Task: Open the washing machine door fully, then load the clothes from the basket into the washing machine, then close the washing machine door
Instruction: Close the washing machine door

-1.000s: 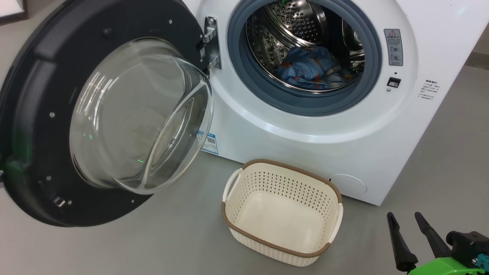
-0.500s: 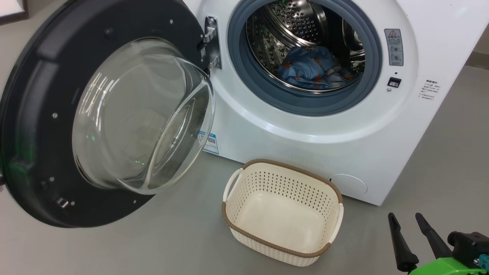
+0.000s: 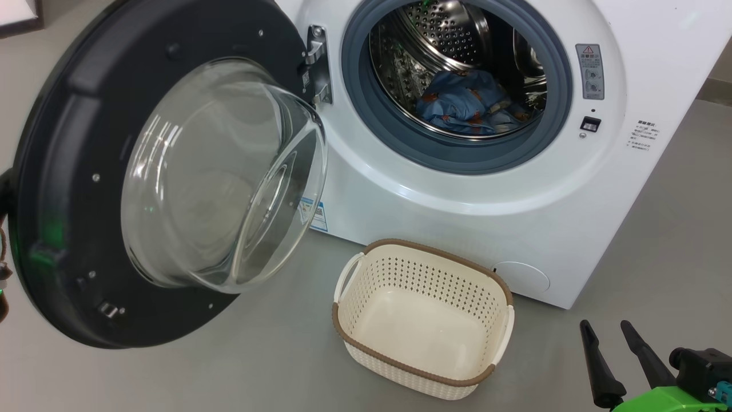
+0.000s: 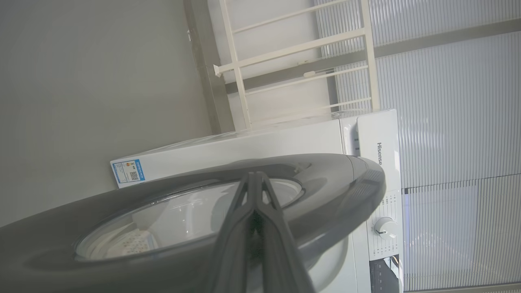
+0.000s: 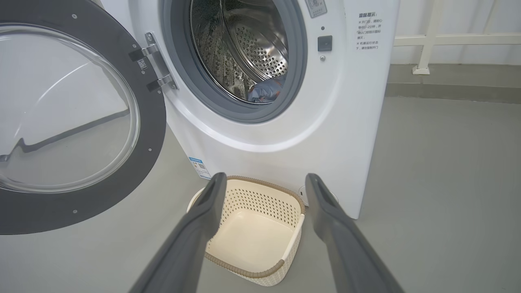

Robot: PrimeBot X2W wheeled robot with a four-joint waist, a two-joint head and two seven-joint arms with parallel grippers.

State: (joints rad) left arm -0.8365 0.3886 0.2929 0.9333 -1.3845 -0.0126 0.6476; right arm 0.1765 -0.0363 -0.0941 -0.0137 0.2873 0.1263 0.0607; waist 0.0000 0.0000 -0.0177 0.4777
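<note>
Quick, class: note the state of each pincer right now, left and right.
Left pincer: closed, holding nothing, next to the washing machine door.
Right pincer: open, holding nothing.

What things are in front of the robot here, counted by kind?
washing machine: 1
basket: 1
heap of clothes: 1, in the drum
grippers: 2, left gripper and right gripper
Total: 5

**laundrybot_fan:** where's your stuff sitting right now?

**op_helper:** you've got the washing machine door [image 3: 63, 171] hanging open left of the washing machine [image 3: 446, 212], clothes [image 3: 463, 106] in its drum [image 3: 440, 34], basket [image 3: 440, 250] on the floor [image 3: 274, 355] just in front of it, right of the door.
</note>
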